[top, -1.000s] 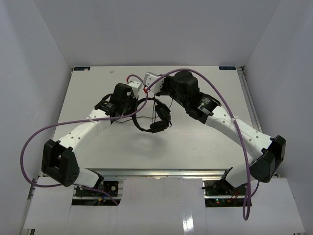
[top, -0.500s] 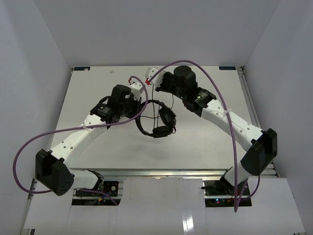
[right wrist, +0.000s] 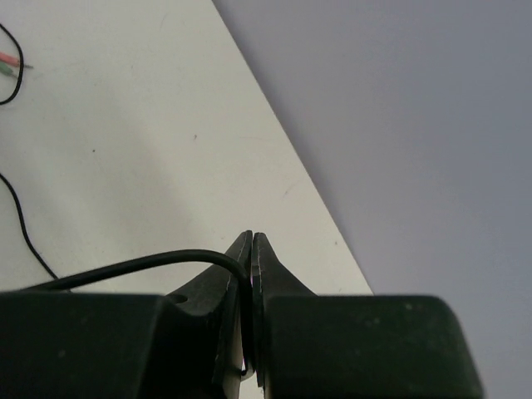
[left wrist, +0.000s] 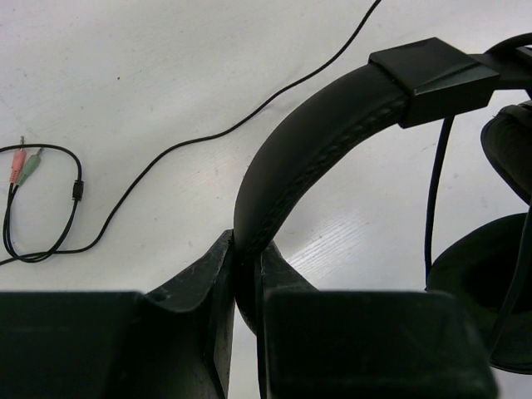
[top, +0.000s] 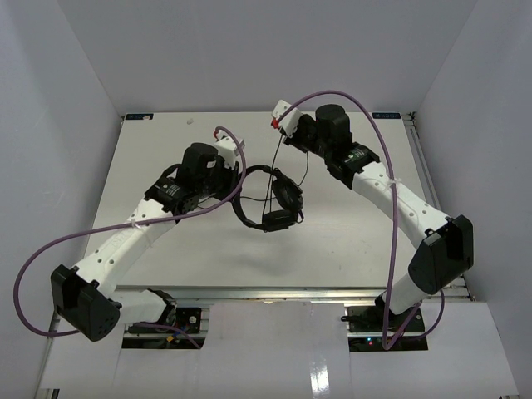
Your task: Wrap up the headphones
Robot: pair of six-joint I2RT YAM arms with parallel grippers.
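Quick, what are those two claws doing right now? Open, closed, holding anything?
Left gripper: closed, holding the headphones by the headband.
Right gripper: closed, pinching the thin black cable.

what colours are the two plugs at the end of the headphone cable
The plugs are pink and green, clearest in the left wrist view.

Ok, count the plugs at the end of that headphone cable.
2: a pink plug and a green plug, lying side by side on the table at the end of the cable. None appears hidden.
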